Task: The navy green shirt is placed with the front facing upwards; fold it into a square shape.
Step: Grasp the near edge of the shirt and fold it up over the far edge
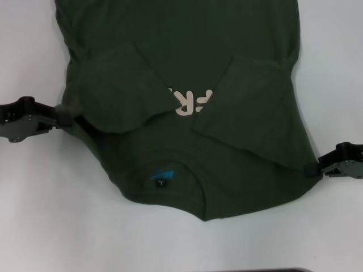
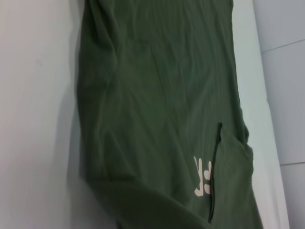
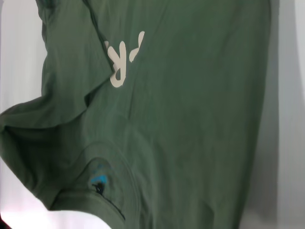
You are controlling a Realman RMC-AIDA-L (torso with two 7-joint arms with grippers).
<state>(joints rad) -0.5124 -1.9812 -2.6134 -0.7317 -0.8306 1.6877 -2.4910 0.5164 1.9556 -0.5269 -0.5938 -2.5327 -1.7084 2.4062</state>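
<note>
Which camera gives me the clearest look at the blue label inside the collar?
The head view: the blue label sits unobstructed inside the collar. The right wrist view shows it too, small and creased. The left wrist view misses it.

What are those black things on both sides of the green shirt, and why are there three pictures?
Those are a robot's two hands, called grippers. The left gripper and the right gripper each pinch one side edge of the navy green shirt, which lies on a white table. Both sleeves are folded in over the cream lettering, and the collar with its blue label points toward the robot. One picture comes from a camera on the robot's head, looking down. The other two come from cameras on its wrists, so they show the same shirt close up.
</note>
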